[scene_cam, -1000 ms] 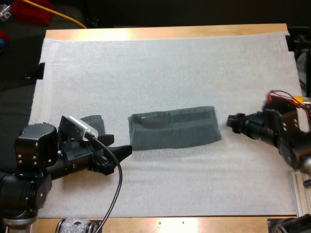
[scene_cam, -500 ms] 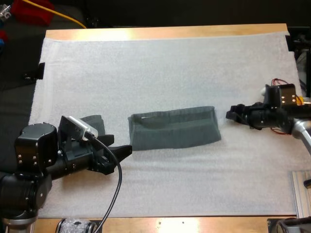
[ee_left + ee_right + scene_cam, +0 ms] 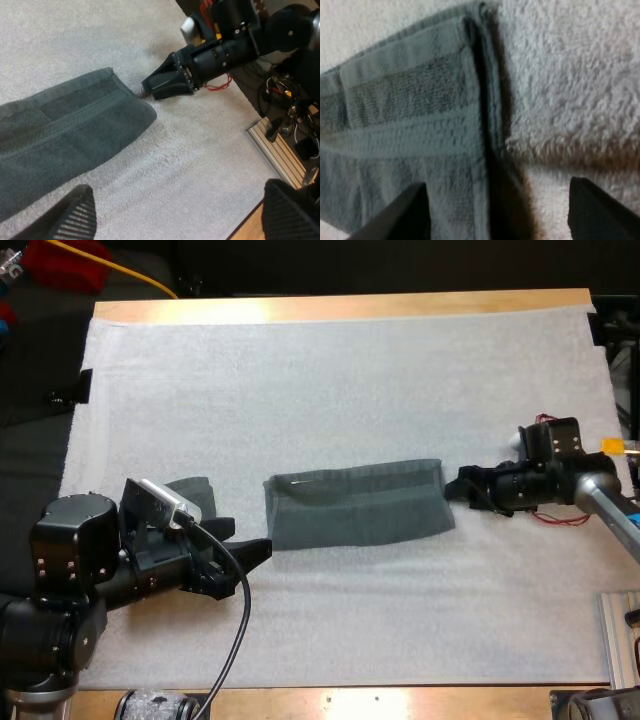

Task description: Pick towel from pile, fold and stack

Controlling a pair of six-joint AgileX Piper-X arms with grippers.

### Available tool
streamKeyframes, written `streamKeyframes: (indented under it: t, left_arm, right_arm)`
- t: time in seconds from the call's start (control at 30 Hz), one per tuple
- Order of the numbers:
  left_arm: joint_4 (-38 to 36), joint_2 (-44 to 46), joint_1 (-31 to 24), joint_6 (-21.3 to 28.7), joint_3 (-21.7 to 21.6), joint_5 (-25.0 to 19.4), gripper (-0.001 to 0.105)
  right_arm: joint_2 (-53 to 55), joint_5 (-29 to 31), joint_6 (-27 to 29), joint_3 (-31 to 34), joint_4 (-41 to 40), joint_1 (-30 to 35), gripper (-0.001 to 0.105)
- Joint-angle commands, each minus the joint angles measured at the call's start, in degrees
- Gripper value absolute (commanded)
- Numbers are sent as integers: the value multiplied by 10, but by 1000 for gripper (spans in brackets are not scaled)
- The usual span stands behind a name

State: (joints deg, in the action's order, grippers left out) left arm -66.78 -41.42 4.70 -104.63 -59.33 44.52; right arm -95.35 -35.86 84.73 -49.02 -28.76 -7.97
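At the left, the left gripper (image 3: 246, 538) is held high over the white mat (image 3: 330, 390). Its fingers (image 3: 75, 215) stand wide apart and hold nothing. Just behind that arm, a dark towel piece (image 3: 195, 490) is partly hidden. In the middle of the mat lies the folded towel (image 3: 355, 505), a long grey-green band. At its right end is the right gripper (image 3: 456, 490), fingers (image 3: 602, 210) apart, with the towel's edge under the gap between them. Whether it touches the cloth, I cannot tell. The mat covers the wooden worktop (image 3: 340, 308).
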Motion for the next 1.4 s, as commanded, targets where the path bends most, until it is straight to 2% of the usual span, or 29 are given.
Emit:
streamKeyframes:
  t: [0.0,0.3,0.67,1.1,1.17,1.2,1.27,1.37]
  left_arm:
    - [7,2,0,-4,-3,8,66]
    - [7,2,0,-5,-3,8,66]
    - [-2,2,0,-5,-3,8,66]
    - [-19,2,0,-4,-3,8,66]
    - [-20,2,0,-4,-2,8,66]
    - [-21,2,0,-4,-2,8,66]
    - [-21,2,0,-4,-2,8,66]
    - [-21,2,0,-4,-2,8,66]
  right_arm:
    - [-3,-11,1,-4,6,-3,58]
    - [-37,-22,-15,-4,16,-29,58]
    - [-53,-22,-77,-4,67,-90,58]
    - [-55,-21,-100,-4,70,-92,55]
    - [-55,-15,-100,-4,70,-92,45]
    - [-55,-11,-102,-4,70,-92,38]
    - [-55,4,-111,-4,70,-92,18]
    - [-55,15,-116,-4,70,-92,0]
